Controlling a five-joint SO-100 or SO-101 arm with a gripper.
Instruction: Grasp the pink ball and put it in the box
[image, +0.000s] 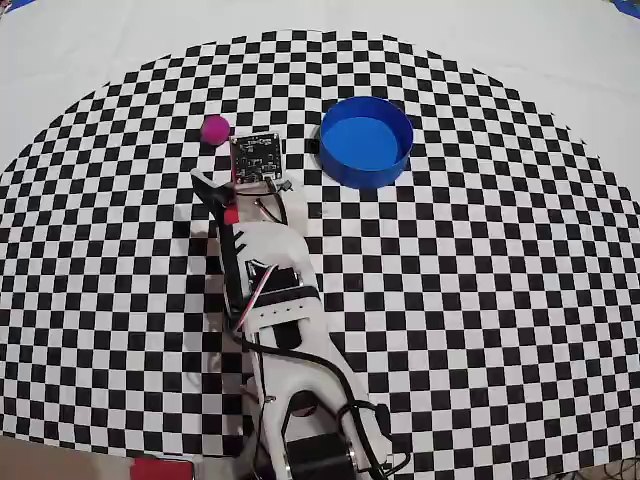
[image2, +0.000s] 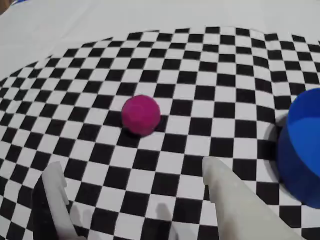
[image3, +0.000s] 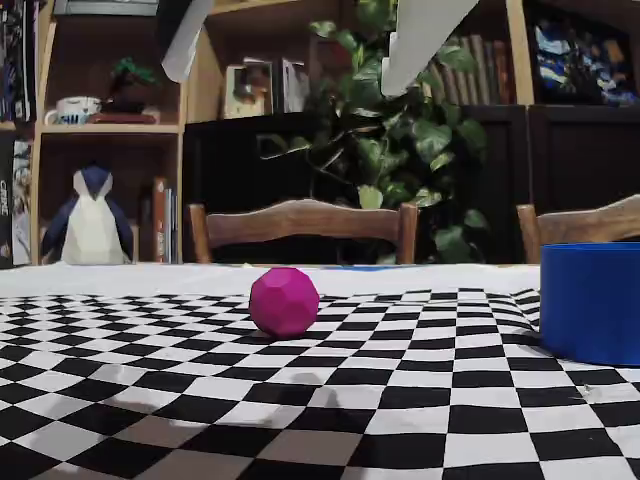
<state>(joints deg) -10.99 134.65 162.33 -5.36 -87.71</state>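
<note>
Two pale fingers (image2: 55, 200) of the gripper (image2: 135, 190) frame the bottom of the wrist view, spread wide with nothing between them, so the tool is open and empty. Just beyond them on the checkered cloth (image2: 200, 90) sits the pink ball (image2: 141, 115), apart from both fingers and a little left of the midline between them. In the fixed view the fingertips hang high above the ball (image3: 285, 301), so a descent is yet to come. Farther right stands the box (image2: 302, 150), round, blue and empty, well apart from the ball; the overhead view shows the same, with the ball (image: 215, 129) up-left of the arm's head and the box (image: 366, 140) to the right. The risk, as I judge it, is the ball rolling: a finger landing on it off-centre could nudge it away across the flat cloth, or the jaws could close slightly short and squeeze it out forward.
</note>
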